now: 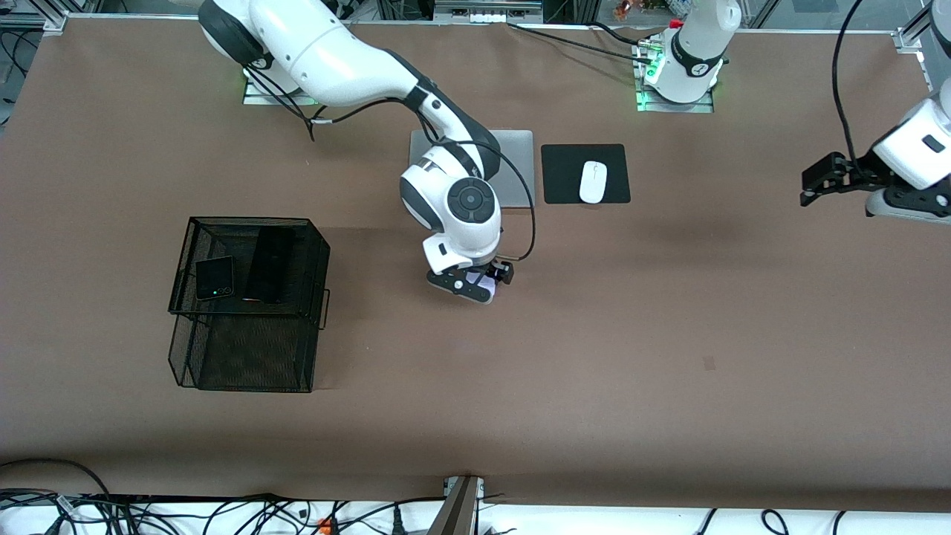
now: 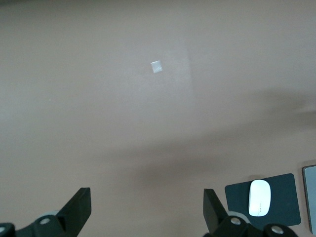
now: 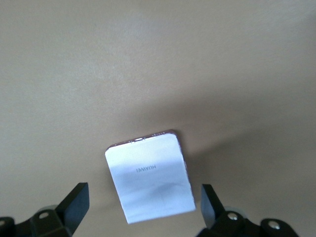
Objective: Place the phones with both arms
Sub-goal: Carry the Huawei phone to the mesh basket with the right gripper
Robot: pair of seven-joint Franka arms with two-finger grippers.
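Right gripper poised over the last phone

The right gripper (image 3: 140, 207) hangs low over the pale lilac-white phone (image 3: 150, 177), jaws wide and empty, the phone flat on the tabletop (image 1: 594, 334) near the laptop (image 1: 516, 167). So thin a slab could slip or skid if the jaws close askew. Two black phones (image 1: 256, 271) lie on the mesh basket (image 1: 249, 301). The left gripper (image 2: 147, 210) waits, jaws open and empty.

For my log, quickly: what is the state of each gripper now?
Left gripper: open, holding nothing, waiting above bare table.
Right gripper: open, low over the pale phone, not yet gripping it.
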